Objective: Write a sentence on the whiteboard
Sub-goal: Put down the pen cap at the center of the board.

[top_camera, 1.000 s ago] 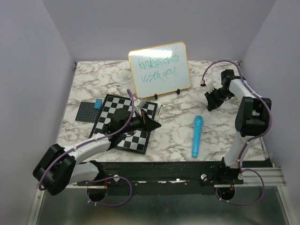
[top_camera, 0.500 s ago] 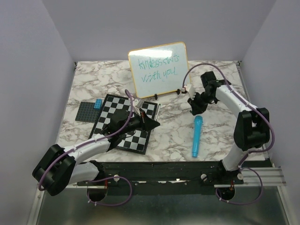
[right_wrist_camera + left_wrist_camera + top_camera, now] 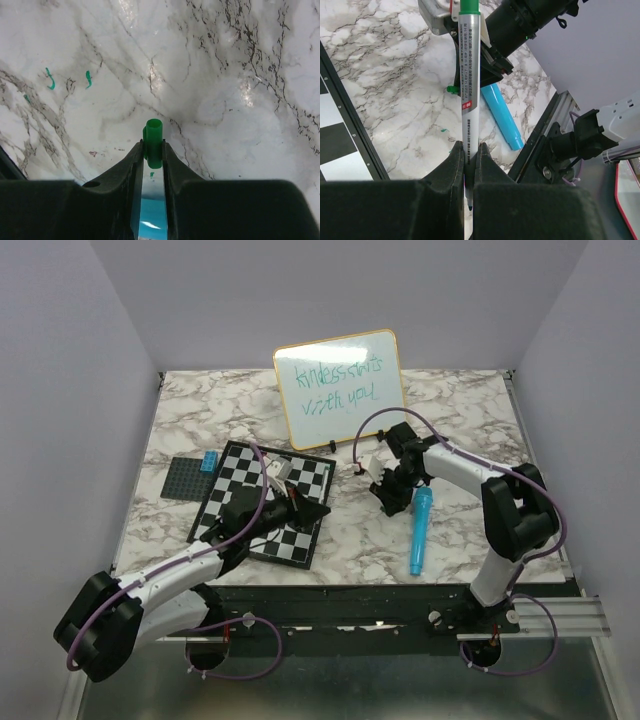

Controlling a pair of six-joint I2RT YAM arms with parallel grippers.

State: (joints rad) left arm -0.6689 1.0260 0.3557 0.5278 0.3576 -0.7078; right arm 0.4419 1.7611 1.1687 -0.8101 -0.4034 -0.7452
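The whiteboard point(image 3: 341, 388) stands upright at the back of the table, and the sentence point(image 3: 330, 385) shows on it in two lines of green handwriting. My left gripper point(image 3: 318, 508) point(image 3: 468, 147) is shut on a white marker point(image 3: 469, 75) with a green end, which points up. My right gripper point(image 3: 389, 504) point(image 3: 153, 147) hangs low over the marble table top, shut on a small green marker cap point(image 3: 154, 141). That cap point(image 3: 452, 90) sits just left of the marker's barrel in the left wrist view.
A light blue cylinder point(image 3: 419, 530) lies on the table just right of my right gripper. A checkered board point(image 3: 250, 475) lies under the left arm, with a dark baseplate point(image 3: 183, 478) and a blue brick point(image 3: 210, 461) to its left. Small green ink marks point(image 3: 50, 80) spot the table.
My right arm has swung from the right side leftward and nearer, down beside the blue cylinder. My left gripper has drawn back slightly to the left with the marker.
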